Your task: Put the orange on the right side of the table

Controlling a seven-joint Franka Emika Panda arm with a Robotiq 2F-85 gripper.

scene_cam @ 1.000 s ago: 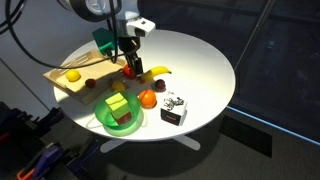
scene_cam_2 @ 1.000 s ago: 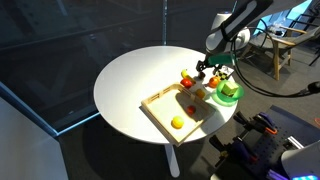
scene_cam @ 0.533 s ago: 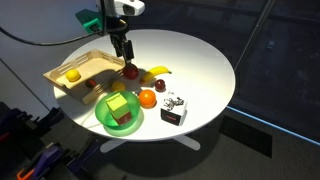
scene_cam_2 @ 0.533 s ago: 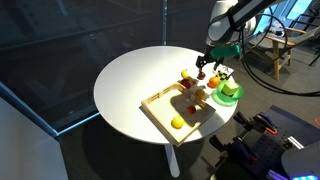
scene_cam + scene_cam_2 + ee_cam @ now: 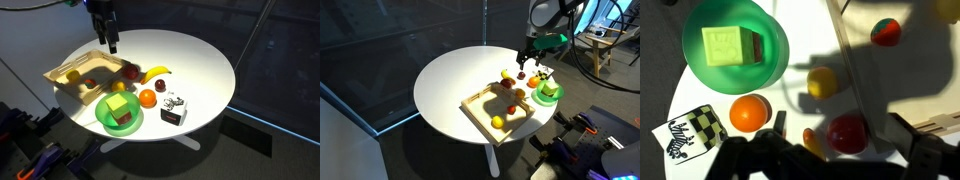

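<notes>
The orange (image 5: 148,98) lies on the white round table (image 5: 200,60) between the green bowl and a small black-and-white box. It also shows in the wrist view (image 5: 750,113) and in an exterior view (image 5: 533,82). My gripper (image 5: 108,40) hangs raised above the table's far side, over the wooden tray's corner, well apart from the orange. In the wrist view the gripper (image 5: 848,150) is open and empty, with a red fruit (image 5: 848,133) on the table below its jaws.
A green bowl (image 5: 120,115) holds a yellow-green block. A wooden tray (image 5: 85,75) holds a lemon (image 5: 72,76). A banana (image 5: 155,72) and the red fruit (image 5: 130,71) lie beside the tray. A checkered box (image 5: 173,115) sits near the front edge.
My gripper has risen from the red fruit and moved up and back toward the tray's far corner. The red fruit stays on the table. The orange has not moved.
</notes>
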